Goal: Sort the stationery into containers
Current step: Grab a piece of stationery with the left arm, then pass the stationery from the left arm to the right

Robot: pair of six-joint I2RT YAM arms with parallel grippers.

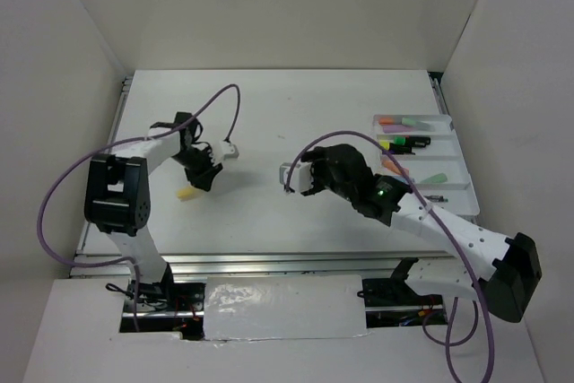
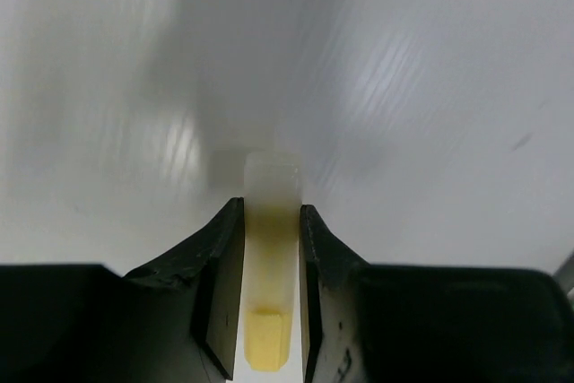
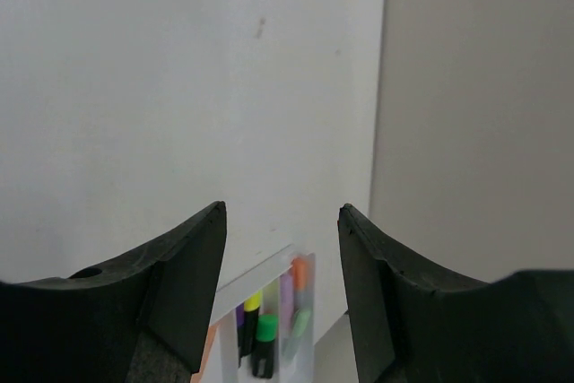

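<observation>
**Left fingers [image 2: 220, 289] pinch the marker [image 2: 269, 257], jaws narrow**

Top view: the left gripper [image 1: 199, 175] covers most of the marker, whose yellow end pokes out near-left. The tray [image 1: 448, 187] lies well apart, far right.

Left wrist: the marker's long axis runs between the fingers, pale cap pointing away. Gripped lengthwise like this, it may slide out or tilt when lifted.

Right wrist: the right gripper [image 3: 282, 208] stands wide and empty.

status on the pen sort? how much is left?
Done: several markers already lie in the tray. In hand: the left gripper is closed on a yellow marker on the left side of the table, far from the tray. The right gripper is open and empty. Left: carry that marker over. The top view shows no other loose pens.
</observation>
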